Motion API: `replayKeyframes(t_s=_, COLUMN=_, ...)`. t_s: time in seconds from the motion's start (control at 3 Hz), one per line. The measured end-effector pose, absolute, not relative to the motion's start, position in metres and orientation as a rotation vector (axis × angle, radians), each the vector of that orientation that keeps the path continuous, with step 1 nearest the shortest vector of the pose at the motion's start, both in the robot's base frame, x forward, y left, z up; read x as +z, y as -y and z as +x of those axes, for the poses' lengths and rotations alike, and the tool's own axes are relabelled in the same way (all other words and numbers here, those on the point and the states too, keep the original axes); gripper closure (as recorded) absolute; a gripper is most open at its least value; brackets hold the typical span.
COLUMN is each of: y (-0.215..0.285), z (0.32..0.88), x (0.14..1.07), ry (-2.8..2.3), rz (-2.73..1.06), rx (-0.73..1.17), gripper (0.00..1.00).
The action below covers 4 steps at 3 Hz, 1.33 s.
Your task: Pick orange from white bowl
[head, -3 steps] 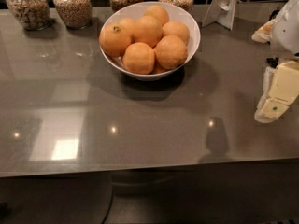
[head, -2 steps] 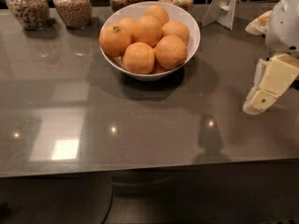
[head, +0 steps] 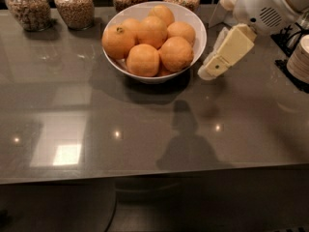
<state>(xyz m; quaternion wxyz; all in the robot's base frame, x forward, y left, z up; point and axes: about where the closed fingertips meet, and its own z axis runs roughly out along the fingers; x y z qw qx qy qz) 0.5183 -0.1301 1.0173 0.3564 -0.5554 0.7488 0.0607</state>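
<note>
The white bowl [head: 198,30] stands at the back middle of the grey counter [head: 145,129] and holds several oranges. A plain orange [head: 176,53] lies at the bowl's front right, another [head: 143,59] at the front. The orange with a dark stem spot [head: 118,40] lies at the left. My gripper [head: 208,71], cream-coloured under a white wrist [head: 263,6], hangs just right of the bowl's rim, pointing down and to the left, above the counter. It holds nothing that I can see.
Several glass jars of grain [head: 75,6] line the back edge behind the bowl. A stack of plates [head: 300,57] stands on a dark rack at the right edge. A white stand [head: 217,11] is behind the gripper.
My gripper has moved left and toward the back, from the counter's right edge to just beside the bowl's right rim. The bowl and oranges have not moved.
</note>
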Motion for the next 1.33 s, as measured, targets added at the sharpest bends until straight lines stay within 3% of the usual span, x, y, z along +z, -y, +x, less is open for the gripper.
replayKeyframes(t_s=0.33, y=0.104, z=0.557, x=1.016, ry=-1.972, rz=-1.298, rx=0.195, gripper=0.00)
replayKeyframes(t_s=1.33, y=0.091, z=0.582, x=0.997, ry=-1.985, rz=-1.139, rx=0.246, gripper=0.00)
